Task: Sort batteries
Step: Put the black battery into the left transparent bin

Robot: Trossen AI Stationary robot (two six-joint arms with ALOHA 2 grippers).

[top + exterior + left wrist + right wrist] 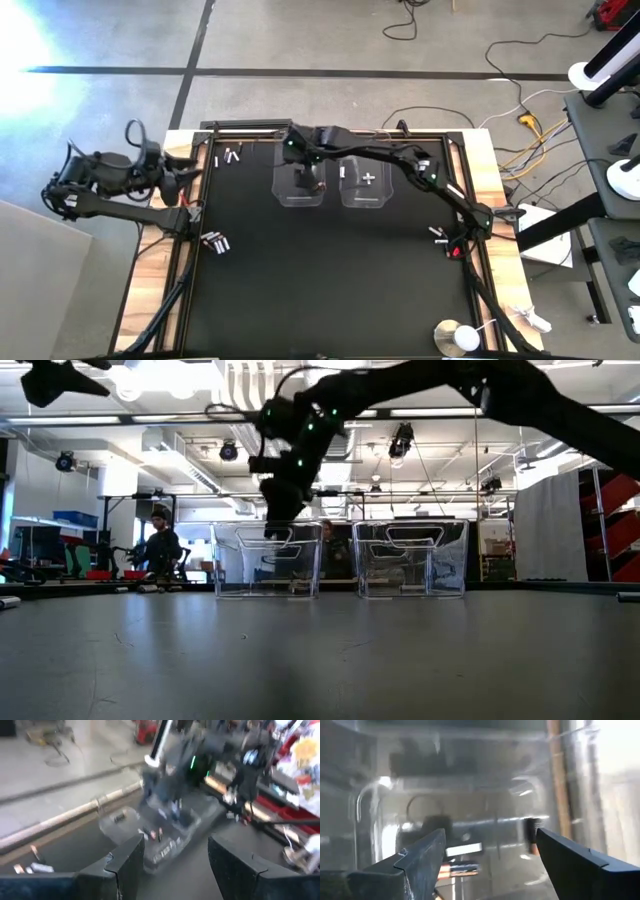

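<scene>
Two clear tubs stand at the table's far middle: the left tub (298, 190) holds dark batteries (318, 185), the right tub (365, 190) holds white batteries (368, 179). My right gripper (300, 168) hangs open and empty over the left tub, its tips at the tub's rim in the low view (278, 525). In its wrist view (490, 837) dark batteries (460, 867) lie on the tub floor. My left gripper (190, 165) is open and empty, raised over the table's left edge (175, 845). Loose batteries lie at the far left (232, 155), left (215, 242) and right (440, 237).
A white roll (458, 337) lies at the table's near right corner. My right arm (420, 165) stretches across above the right tub. Bare black mat (330, 280) covers the near half. People (160, 550) show in the room behind the table.
</scene>
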